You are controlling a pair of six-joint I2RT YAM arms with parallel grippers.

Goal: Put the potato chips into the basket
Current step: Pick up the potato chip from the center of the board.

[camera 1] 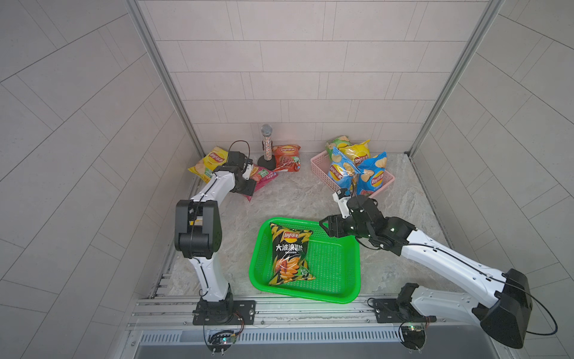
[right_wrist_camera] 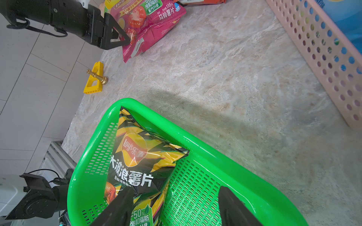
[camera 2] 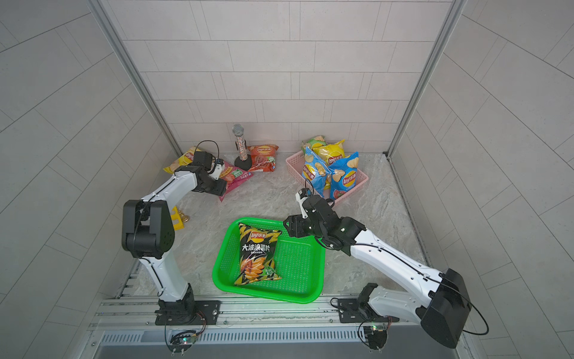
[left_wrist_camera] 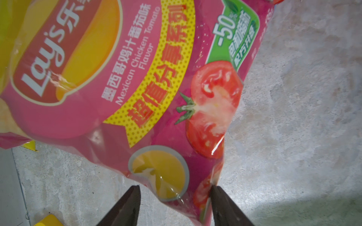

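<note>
Working over a marbled grey tabletop (camera 1: 295,199) boxed in by pale tiled walls (camera 1: 279,77). Taking the green basket (camera 1: 337,270) as the likely target, and counting one pack of potato chips as delivered: finding the black bag (camera 1: 290,253) lying flat inside that shallow, perforated plastic tray with its glossy rolled rim.

Judging most of the job as pending: seeing the yellow bag (camera 1: 208,161), the magenta bag (camera 1: 265,177) and the red bag (camera 1: 287,157) resting on the stone-look surface at the back. Also seeing a cluster of blue, yellow and green bags (camera 1: 371,175) standing in the pink basket (camera 1: 318,169).

Straddling the magenta bag's lower end with the left gripper (left_wrist_camera: 174,187), jaws apart on either side of puffy, crinkled, light-catching foil. Not being able to tell whether pinching yet. Hanging the right gripper (right_wrist_camera: 175,188) wide and empty over the green basket.
</note>
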